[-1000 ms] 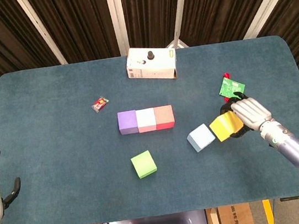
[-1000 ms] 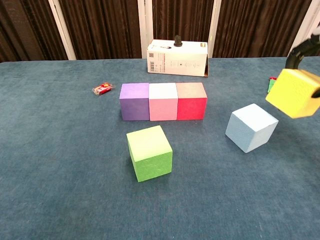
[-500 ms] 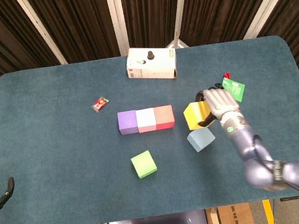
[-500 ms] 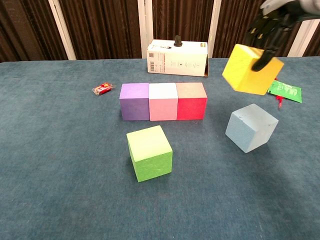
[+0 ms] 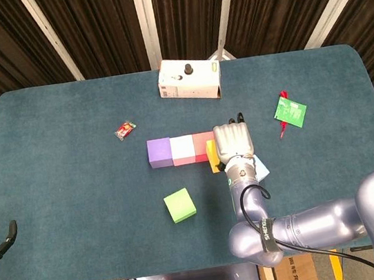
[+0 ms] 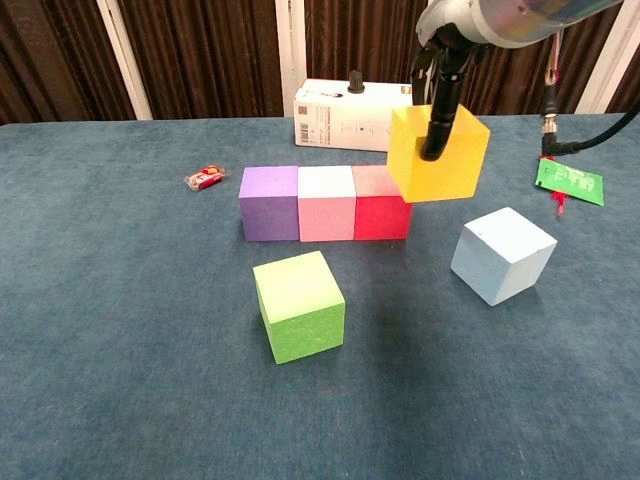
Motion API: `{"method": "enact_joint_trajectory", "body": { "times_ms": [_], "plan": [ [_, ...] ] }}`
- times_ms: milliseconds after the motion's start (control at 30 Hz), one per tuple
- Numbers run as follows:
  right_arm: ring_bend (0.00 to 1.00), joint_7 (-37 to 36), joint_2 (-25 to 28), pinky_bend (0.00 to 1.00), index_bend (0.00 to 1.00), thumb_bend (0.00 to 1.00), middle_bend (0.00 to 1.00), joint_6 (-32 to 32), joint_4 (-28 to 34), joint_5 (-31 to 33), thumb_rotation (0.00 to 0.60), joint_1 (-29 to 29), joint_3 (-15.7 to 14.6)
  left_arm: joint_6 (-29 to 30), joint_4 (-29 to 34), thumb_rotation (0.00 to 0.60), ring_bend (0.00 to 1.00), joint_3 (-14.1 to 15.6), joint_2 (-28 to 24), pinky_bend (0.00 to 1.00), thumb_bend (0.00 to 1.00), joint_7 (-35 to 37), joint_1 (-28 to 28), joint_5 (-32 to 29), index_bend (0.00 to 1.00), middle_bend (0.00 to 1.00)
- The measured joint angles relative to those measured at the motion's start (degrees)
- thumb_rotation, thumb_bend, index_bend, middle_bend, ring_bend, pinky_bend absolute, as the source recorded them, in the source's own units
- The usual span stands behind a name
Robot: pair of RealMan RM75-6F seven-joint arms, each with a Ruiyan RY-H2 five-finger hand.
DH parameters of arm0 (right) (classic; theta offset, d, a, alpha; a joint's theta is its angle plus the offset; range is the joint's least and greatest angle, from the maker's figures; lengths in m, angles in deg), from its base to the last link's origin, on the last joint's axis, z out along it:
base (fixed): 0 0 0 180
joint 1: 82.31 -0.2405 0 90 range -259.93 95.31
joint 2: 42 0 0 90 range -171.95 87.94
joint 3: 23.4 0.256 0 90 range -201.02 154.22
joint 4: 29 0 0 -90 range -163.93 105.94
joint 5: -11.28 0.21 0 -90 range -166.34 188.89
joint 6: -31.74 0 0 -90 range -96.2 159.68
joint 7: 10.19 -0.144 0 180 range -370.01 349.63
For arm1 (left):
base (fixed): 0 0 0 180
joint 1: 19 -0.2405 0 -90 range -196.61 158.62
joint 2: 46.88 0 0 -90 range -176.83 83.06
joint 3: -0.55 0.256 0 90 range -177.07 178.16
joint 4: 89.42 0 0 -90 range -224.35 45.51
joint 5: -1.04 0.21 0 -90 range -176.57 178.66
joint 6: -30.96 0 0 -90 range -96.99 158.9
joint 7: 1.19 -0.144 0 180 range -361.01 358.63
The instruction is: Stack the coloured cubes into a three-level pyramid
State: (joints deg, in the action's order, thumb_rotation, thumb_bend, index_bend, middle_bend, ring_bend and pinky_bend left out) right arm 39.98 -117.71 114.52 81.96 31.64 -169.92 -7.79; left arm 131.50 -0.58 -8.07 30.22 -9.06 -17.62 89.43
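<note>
The right hand (image 5: 232, 142) now carries the yellow cube (image 6: 438, 153) leftward from beside the green packet (image 6: 568, 180) to just above the red cube (image 6: 384, 216).

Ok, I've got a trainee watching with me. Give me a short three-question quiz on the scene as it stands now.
1. True or false: the yellow cube rests on the table.
2. Which cube lies nearest the chest camera? A) purple cube B) green cube C) light blue cube
3. Fill in: the base row reads purple, pink cube, ____ from left to right.

Key: 1. False, the right hand holds it in the air. 2. B. 3. red cube.
</note>
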Motion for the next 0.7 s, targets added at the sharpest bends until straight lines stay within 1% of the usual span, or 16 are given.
{"method": "enact_joint_trajectory", "body": {
  "times_ms": [100,200,367,533,700],
  "plan": [
    [0.19,1.61,0.5,0.0,0.47,0.3,0.42,0.32,0.89,0.39,0.6,1.3,0.74,0.41,0.22,0.6,0.0,0.06,0.09,0.0,0.41,-0.02,-0.15,0.27,0.06,0.0],
    [0.19,2.59,1.27,0.0,0.47,0.29,0.42,0.01,1.59,1.08,0.6,2.71,2.12,0.65,0.36,0.6,0.0,0.06,0.24,0.0,0.41,-0.22,-0.26,0.29,0.06,0.0],
    [0.19,4.06,0.87,0.0,0.47,0.29,0.42,0.08,0.18,1.76,0.6,3.19,4.12,1.09,0.58,0.6,0.0,0.11,0.38,0.0,0.41,-0.94,-0.46,0.44,0.06,0.0],
    [0.19,5.95,-0.33,0.0,0.47,0.29,0.42,-0.91,-3.61,6.05,0.6,2.81,8.5,1.21,0.83,0.6,0.0,-0.18,0.37,0.0,0.41,-1.93,-0.66,-0.26,0.06,0.0],
    [0.19,9.06,-3.33,0.0,0.47,0.3,0.42,-0.3,-9.33,8.15,0.6,1.14,11.41,0.7,0.7,0.6,0.0,-0.65,0.44,0.0,0.41,-2.3,-0.54,-1.25,0.06,0.0]
  ]
}}
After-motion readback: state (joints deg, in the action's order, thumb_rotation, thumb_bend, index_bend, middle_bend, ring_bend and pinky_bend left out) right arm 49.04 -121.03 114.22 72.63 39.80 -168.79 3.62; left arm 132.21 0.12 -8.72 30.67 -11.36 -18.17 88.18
